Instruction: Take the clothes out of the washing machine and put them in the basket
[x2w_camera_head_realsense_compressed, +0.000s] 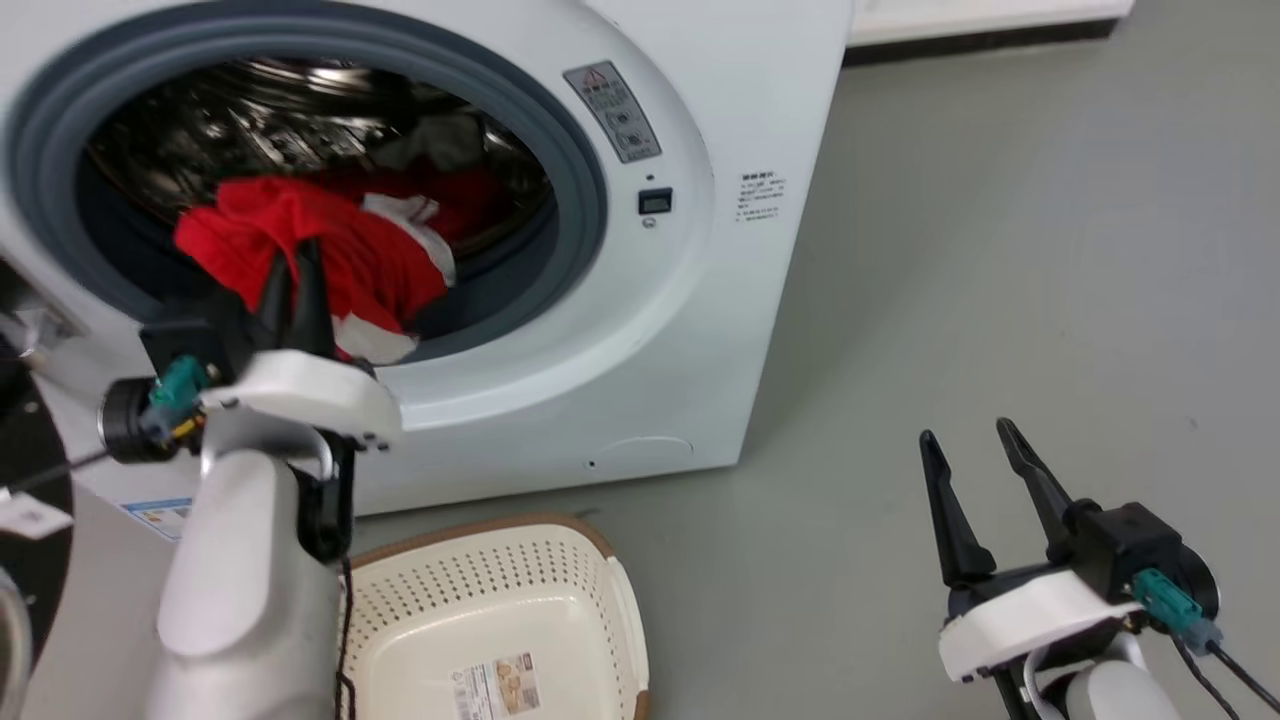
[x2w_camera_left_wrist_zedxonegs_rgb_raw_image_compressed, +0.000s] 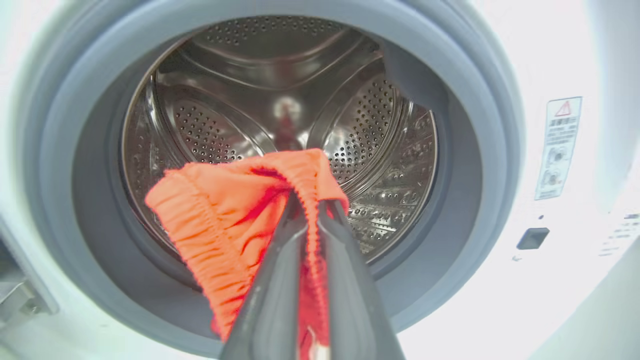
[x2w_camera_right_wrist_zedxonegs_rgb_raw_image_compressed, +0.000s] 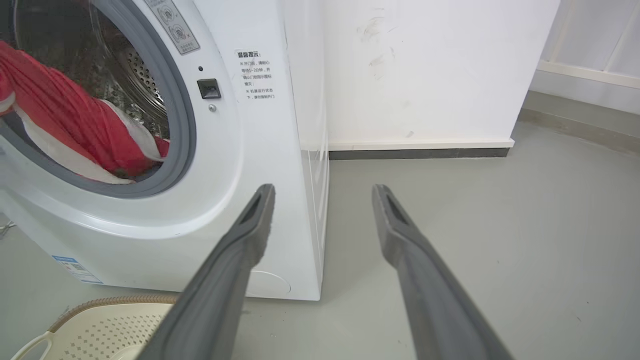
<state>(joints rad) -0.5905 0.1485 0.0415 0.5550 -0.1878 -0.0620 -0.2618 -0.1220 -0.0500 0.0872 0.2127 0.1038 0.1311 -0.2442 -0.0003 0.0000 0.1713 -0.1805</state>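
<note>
At the drum mouth, upper left of the head view, clothes (x2w_camera_head_realsense_compressed: 330, 250): red bundle with white trim, bunched in the opening. In the right wrist view it drapes over the lower lip of the grey rubber ring (x2w_camera_head_realsense_compressed: 585, 170). More red and a pale piece sit deeper in the drum (x2w_camera_head_realsense_compressed: 250, 110).
Left gripper (x2w_camera_head_realsense_compressed: 294, 255): clenched on a gathered, elastic-looking edge of the red fabric. In the left wrist view both fingers (x2w_camera_left_wrist_zedxonegs_rgb_raw_image_compressed: 272, 290) pinch it, with cloth hanging off toward frame left.
Right gripper (x2w_camera_head_realsense_compressed: 966, 430): released, jaws spread, holding nothing. It sits at lower right of the head view over the floor (x2w_camera_head_realsense_compressed: 1000, 250), well apart from the washer.
Washing machine (x2w_camera_head_realsense_compressed: 690, 330): opening uncovered. I cannot make out the door for certain.
Basket (x2w_camera_head_realsense_compressed: 600, 570): on the floor at bottom centre, just in front of the washer's base. I see only a printed label (x2w_camera_head_realsense_compressed: 497, 685) on its bottom and no garment. My left forearm hides its left part.
Progress (my reading): early. One garment is gripped but not yet free of the ring, and nothing is delivered. At least one more piece is left inside, count uncertain.
In the way: fabric trailing over the ring may drag on the lip. The held piece may be tangled with the rest, so several could come out together.
Surroundings: white wall (x2w_camera_right_wrist_zedxonegs_rgb_raw_image_compressed: 425, 65) and dark skirting (x2w_camera_right_wrist_zedxonegs_rgb_raw_image_compressed: 420, 154) beyond the machine.
</note>
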